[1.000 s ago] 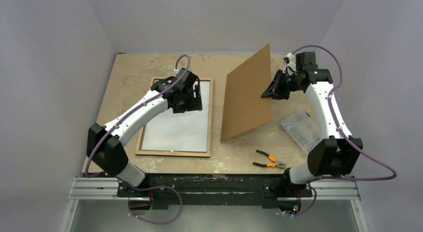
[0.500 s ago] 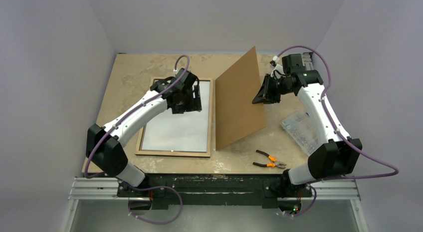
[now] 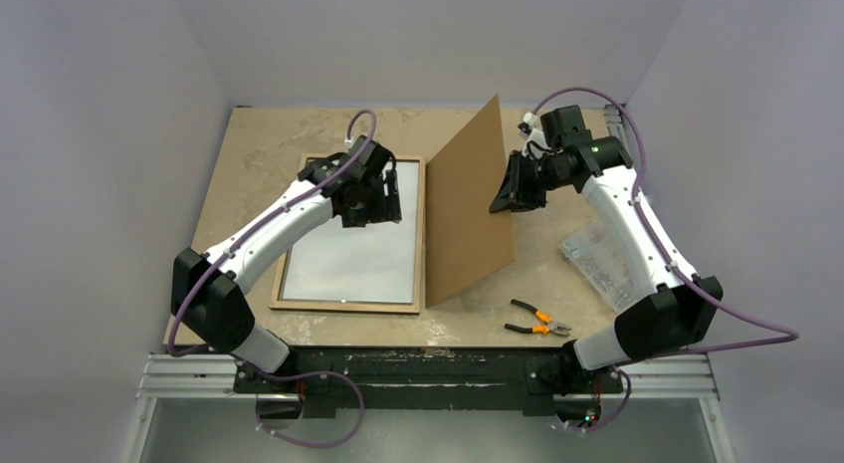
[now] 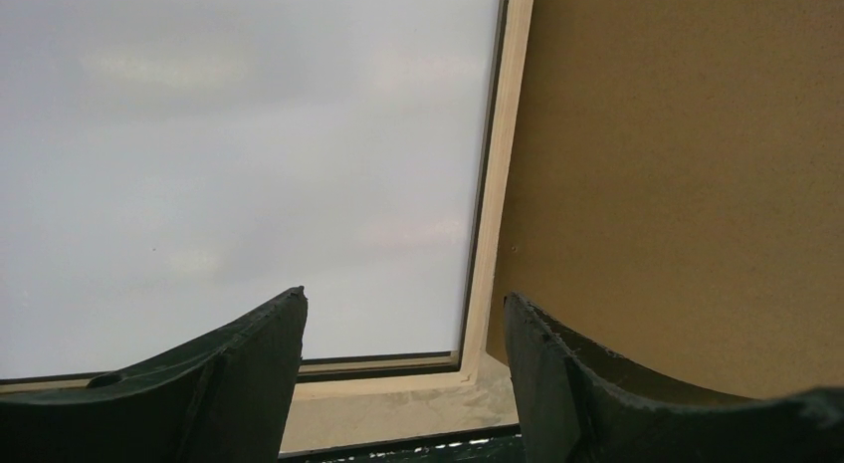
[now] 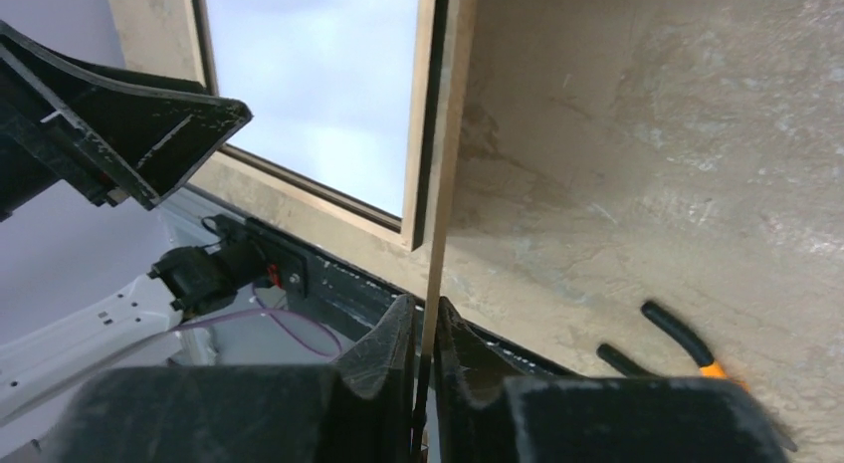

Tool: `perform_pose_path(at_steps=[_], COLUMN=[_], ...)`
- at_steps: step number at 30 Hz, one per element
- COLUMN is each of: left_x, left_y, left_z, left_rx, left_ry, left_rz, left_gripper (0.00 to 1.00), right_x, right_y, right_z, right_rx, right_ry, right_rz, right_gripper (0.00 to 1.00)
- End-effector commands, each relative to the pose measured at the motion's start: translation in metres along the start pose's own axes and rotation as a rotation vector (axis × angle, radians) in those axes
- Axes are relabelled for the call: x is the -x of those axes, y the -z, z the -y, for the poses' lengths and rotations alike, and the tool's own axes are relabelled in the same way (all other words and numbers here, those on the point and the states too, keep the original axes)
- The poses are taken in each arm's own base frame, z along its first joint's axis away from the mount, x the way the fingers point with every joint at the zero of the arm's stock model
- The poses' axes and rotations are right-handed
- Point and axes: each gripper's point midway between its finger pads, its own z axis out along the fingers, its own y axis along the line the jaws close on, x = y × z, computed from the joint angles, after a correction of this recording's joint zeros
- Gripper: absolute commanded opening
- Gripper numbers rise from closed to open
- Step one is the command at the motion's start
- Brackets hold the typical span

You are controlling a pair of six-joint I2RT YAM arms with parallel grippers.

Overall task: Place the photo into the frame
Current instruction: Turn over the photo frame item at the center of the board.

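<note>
The frame (image 3: 343,306) lies flat at table left, light wood back up. A plain white sheet (image 3: 348,254) fills it, the photo's reverse; no printed side shows. My left gripper (image 3: 383,199) hovers open and empty over the frame's far right part; in the left wrist view (image 4: 403,296) it sits above the white sheet (image 4: 249,164) and the right rail (image 4: 493,184). My right gripper (image 3: 506,196) is shut on the brown backing board (image 3: 468,214), held on edge and tilted beside the frame's right rail. The right wrist view shows the jaws (image 5: 426,304) clamping the board's thin edge (image 5: 448,134).
Orange-handled pliers (image 3: 537,319) lie near the front edge, also in the right wrist view (image 5: 677,334). A clear plastic box (image 3: 602,259) of small parts sits at the right under my right arm. Walls close in on three sides.
My right gripper has carried the backing board leftward, from mid-table to right beside the frame's right rail. The left arm has stayed in place.
</note>
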Motion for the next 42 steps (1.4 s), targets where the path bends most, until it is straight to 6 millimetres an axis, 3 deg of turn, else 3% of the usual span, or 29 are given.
perform_pose_path(at_steps=[1,7,12,18,24,35,42], left_x=[0.009,0.012,0.018,0.032,0.051,0.082,0.085], left_y=[0.017,0.027,0.042,0.065,0.089,0.139,0.140], left_z=[0.003,0.012,0.025,0.033,0.050,0.078,0.086], left_rx=[-0.033,-0.110,-0.238,-0.390,-0.559,-0.804,-0.828], left_ry=[0.029,0.049,0.077,0.136,0.167,0.168,0.133], left_rz=[0.035,0.034,0.043,0.076,0.095,0.201,0.165], left_gripper=[0.70,0.71,0.72,0.74,0.78,0.88,0.88], right_x=[0.006,0.012,0.018,0.024,0.010,-0.009,-0.020], right_y=[0.020,0.027,0.028,0.027,0.013,0.000,-0.002], right_z=[-0.038,-0.060,-0.082,-0.113,-0.140,-0.163,-0.187], right_rx=[0.119,0.193,0.244,0.303,0.355,0.452,0.549], right_ry=[0.062,0.090,0.117,0.163,0.208,0.235,0.257], right_rz=[0.050,0.081,0.097,0.102,0.051,-0.007,-0.038], right_gripper=[0.17,0.49,0.61,0.64,0.65,0.65,0.66])
